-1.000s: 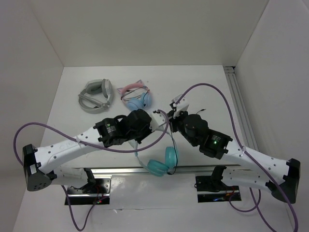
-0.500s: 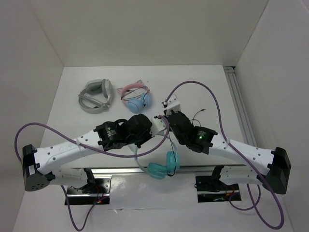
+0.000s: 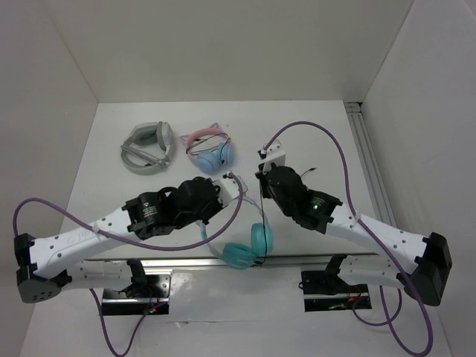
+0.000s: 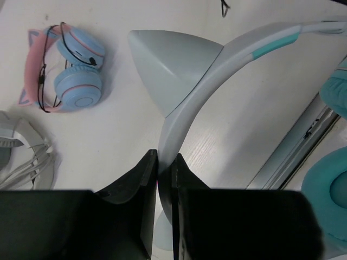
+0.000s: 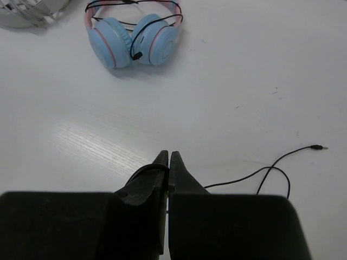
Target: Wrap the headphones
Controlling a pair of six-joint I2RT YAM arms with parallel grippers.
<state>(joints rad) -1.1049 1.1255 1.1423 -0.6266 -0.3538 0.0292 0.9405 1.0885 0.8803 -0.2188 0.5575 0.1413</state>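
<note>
The headphones hang near the table's front edge, their teal ear cups point(image 3: 248, 251) low and their pale headband point(image 4: 209, 67) with a cat-ear point rising up. My left gripper point(image 3: 225, 187) point(image 4: 164, 162) is shut on the headband and holds it off the table. My right gripper point(image 3: 262, 172) point(image 5: 168, 158) is shut on the thin black cable point(image 5: 238, 179). The cable runs taut from the right gripper down to the cups in the top view point(image 3: 261, 216). Its plug end point(image 5: 320, 147) lies on the table to the right.
The pink-banded pair with light blue cups point(image 3: 210, 149) point(image 5: 133, 40) and the bulky grey-white pair point(image 3: 147, 147) lie at the back left. A metal rail point(image 3: 305, 259) runs along the front edge and another point(image 3: 368, 156) along the right side.
My left arm has drawn back to the left with the headband, and the teal cups have shifted slightly. My right gripper has moved a little down with the cable.
</note>
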